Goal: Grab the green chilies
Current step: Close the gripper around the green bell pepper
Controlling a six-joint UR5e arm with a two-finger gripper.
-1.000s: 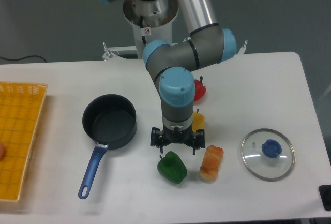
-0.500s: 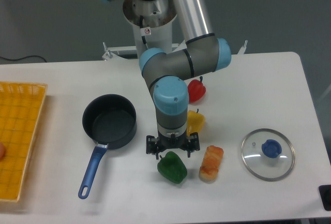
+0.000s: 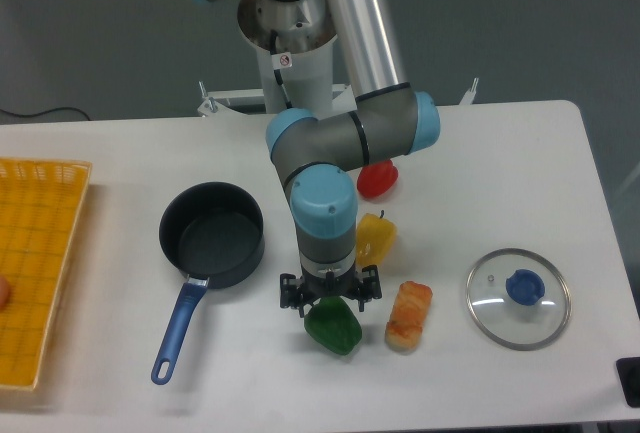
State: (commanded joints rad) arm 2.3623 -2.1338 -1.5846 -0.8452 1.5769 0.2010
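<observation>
Green pepper (image 3: 335,327): lying on the white surface (image 3: 500,183) near its front edge, partly covered from above by the tool.
Tool (image 3: 329,295): pointing straight down over the pepper's rear half, fingers spread, one showing at each side of the pepper's top; contact cannot be told.
Arm (image 3: 345,138): reaching forward from the base at the rear, wrist standing vertical above the pepper.
Yellow pepper (image 3: 377,238): sitting just behind and right of the tool, partly hidden by the wrist.
Red pepper (image 3: 380,180): lying farther back, partly under the elbow.
Bread piece (image 3: 408,317): lying just right of the green pepper.
Pan (image 3: 212,234): standing left of the arm, blue handle pointing toward the front.
Glass lid (image 3: 518,298): lying flat at the right, blue knob up.
Yellow basket (image 3: 38,263): sitting at the far left edge.
</observation>
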